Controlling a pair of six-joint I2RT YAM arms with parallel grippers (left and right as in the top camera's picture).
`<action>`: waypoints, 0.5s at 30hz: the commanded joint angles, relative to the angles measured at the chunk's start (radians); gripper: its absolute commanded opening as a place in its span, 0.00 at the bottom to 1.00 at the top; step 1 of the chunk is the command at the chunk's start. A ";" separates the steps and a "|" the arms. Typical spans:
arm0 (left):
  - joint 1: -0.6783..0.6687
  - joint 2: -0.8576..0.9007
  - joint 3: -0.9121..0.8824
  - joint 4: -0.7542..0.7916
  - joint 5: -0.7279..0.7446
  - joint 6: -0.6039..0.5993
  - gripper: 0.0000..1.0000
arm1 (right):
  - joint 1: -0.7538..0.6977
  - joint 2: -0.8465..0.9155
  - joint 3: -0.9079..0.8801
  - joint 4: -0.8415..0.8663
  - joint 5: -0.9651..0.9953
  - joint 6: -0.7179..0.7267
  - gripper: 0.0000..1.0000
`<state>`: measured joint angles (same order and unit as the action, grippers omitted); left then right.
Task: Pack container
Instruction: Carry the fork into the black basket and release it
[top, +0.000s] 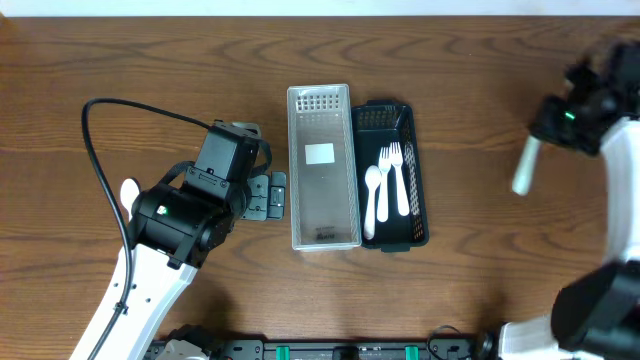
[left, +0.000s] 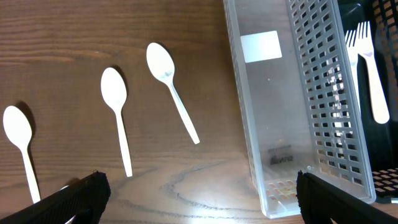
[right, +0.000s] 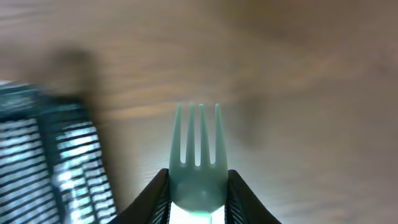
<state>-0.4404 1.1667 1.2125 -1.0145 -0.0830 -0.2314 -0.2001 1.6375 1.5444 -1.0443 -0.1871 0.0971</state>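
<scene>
A clear plastic container (top: 323, 170) lies in the middle of the table, with a black slotted basket (top: 392, 175) touching its right side. Two white forks (top: 398, 175) and a spoon (top: 372, 190) lie in the basket. My left gripper (left: 199, 205) hangs open over bare wood just left of the clear container (left: 280, 106). Four white spoons (left: 166, 65) lie on the table beyond it. My right gripper (right: 199, 193) is shut on a white fork (right: 199, 155), tines pointing away, raised at the far right (top: 524, 167).
The left arm (top: 185, 215) covers the table left of the containers and hides most of the loose spoons from overhead. A black cable (top: 100, 170) loops at the left. The blurred basket (right: 56, 168) shows at the left of the right wrist view.
</scene>
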 joint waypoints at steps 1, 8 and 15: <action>0.003 0.002 -0.002 -0.003 -0.012 0.012 0.98 | 0.146 -0.011 0.037 -0.030 -0.012 0.106 0.01; 0.003 0.002 -0.002 -0.021 -0.012 0.012 0.98 | 0.445 0.006 0.041 0.002 0.040 0.214 0.01; 0.003 0.002 -0.002 -0.024 -0.012 0.012 0.98 | 0.584 0.113 0.039 -0.006 0.086 0.241 0.01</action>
<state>-0.4404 1.1667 1.2125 -1.0332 -0.0830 -0.2314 0.3576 1.6890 1.5799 -1.0443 -0.1379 0.2985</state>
